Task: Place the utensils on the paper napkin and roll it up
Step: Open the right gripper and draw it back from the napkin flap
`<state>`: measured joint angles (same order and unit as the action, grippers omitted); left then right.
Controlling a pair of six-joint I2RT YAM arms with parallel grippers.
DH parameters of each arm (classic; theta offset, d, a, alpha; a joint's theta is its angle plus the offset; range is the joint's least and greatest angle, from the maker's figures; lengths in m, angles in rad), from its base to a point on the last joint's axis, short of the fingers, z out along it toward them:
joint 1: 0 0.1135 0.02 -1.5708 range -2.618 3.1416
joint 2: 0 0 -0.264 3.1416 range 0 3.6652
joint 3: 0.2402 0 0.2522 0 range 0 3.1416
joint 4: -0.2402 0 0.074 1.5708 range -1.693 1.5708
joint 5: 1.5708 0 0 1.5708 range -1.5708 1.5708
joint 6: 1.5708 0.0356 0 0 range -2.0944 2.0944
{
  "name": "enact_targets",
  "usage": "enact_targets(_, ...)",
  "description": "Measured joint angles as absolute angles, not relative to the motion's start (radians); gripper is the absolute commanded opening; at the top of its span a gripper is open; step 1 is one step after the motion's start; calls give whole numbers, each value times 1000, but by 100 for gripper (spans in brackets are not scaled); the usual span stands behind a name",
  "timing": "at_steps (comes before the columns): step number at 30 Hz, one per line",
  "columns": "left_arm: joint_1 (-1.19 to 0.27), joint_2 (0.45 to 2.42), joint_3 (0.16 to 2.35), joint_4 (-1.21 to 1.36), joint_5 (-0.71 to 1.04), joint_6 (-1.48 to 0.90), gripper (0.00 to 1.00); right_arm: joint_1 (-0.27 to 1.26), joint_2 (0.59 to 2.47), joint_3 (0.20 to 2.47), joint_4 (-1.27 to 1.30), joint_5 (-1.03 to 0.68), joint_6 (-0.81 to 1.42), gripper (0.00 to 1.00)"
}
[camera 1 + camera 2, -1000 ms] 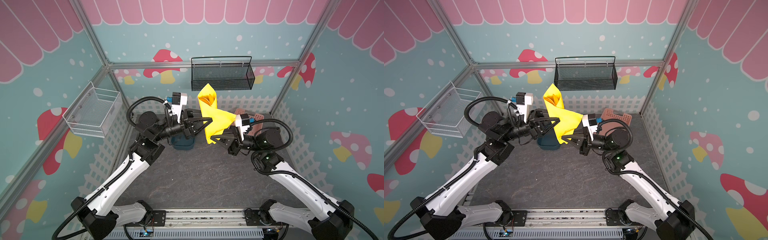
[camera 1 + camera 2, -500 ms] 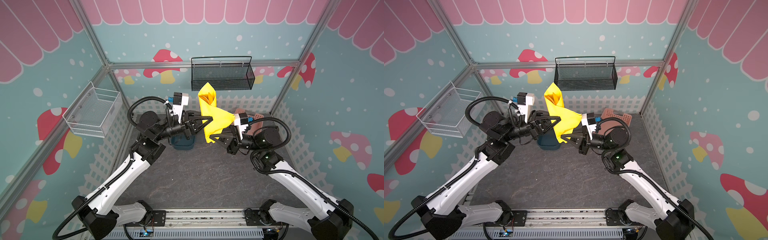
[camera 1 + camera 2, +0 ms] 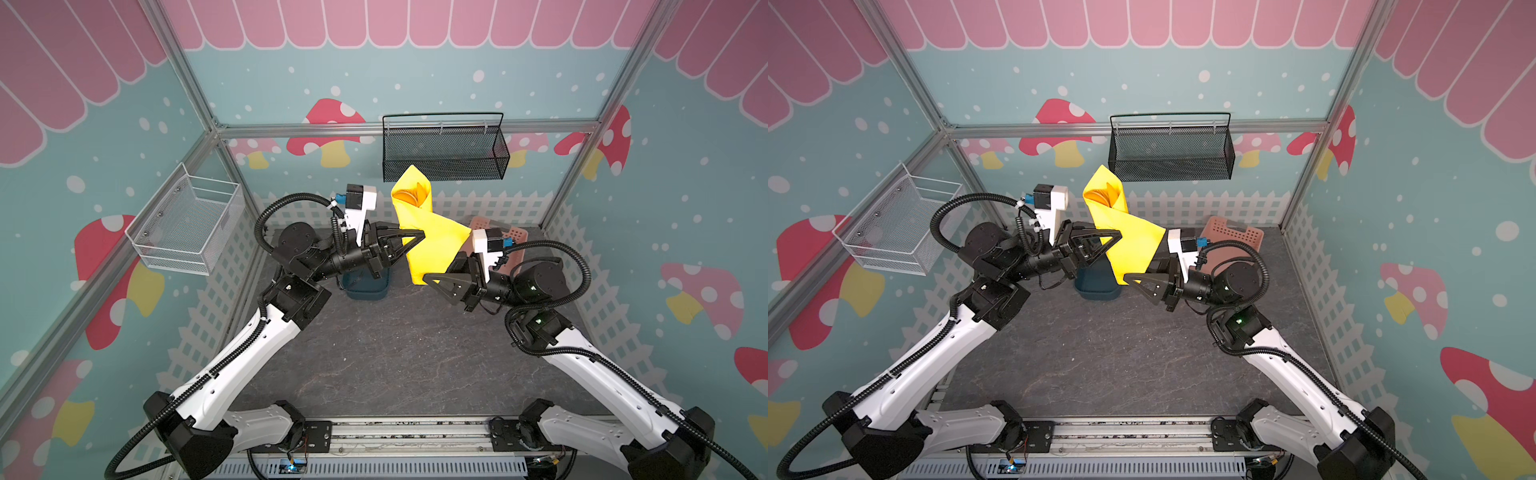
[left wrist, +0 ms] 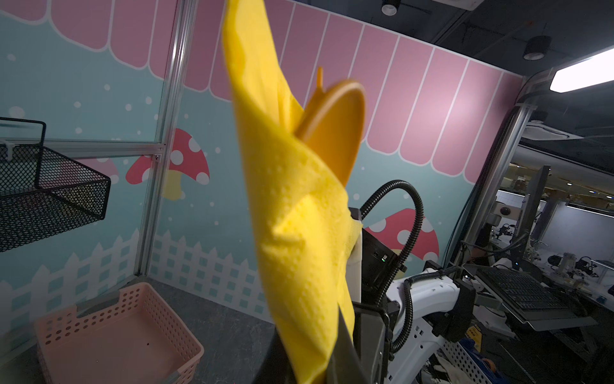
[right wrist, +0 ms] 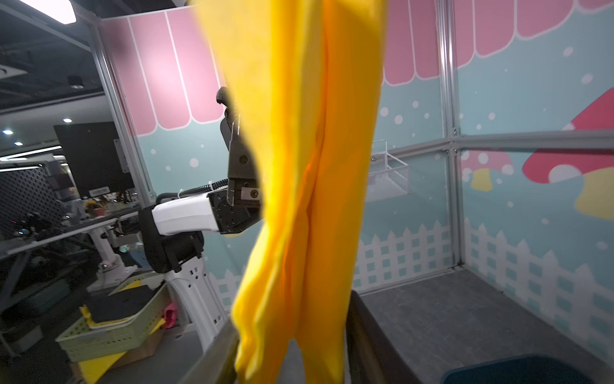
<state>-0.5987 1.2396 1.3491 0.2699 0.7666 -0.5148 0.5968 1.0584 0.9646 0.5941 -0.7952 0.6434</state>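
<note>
So on the left, the left end effector is seen clamped on the middle of the paper napkin, which is held up in the air over the worktop as a loose, tilted roll, above and beside the dark blue tub. Orange bits of the utensils can be spotted poking out of the roll's open top end, the round spoon bowl being clearest in the left wrist view. Over on the right, the right end effector is parked at the roll's lower end with its jaws spread, one either side of the paper.
</note>
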Motion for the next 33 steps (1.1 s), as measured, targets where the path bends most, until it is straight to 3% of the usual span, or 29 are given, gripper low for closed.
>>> enact_targets(4,-599,1239,1349,270,765,-515,9,597,1039,965,599,-773,644,54)
enact_targets(11,-599,1238,1349,271,762,-516,7,597,1021,966,577,-688,645,17)
enact_targets(14,-599,1238,1349,271,762,-520,6,597,1004,966,550,-648,637,11)
enact_targets(18,-599,1236,1349,272,760,-521,6,597,987,966,530,-608,630,9)
enact_targets(23,-599,1227,1349,257,735,-510,5,597,967,966,455,-525,621,17)
enact_targets(27,-599,1216,1355,145,624,-448,3,597,926,961,373,-429,613,30)
enact_targets(33,-598,1230,1370,-21,432,-375,2,596,874,960,313,-353,601,31)
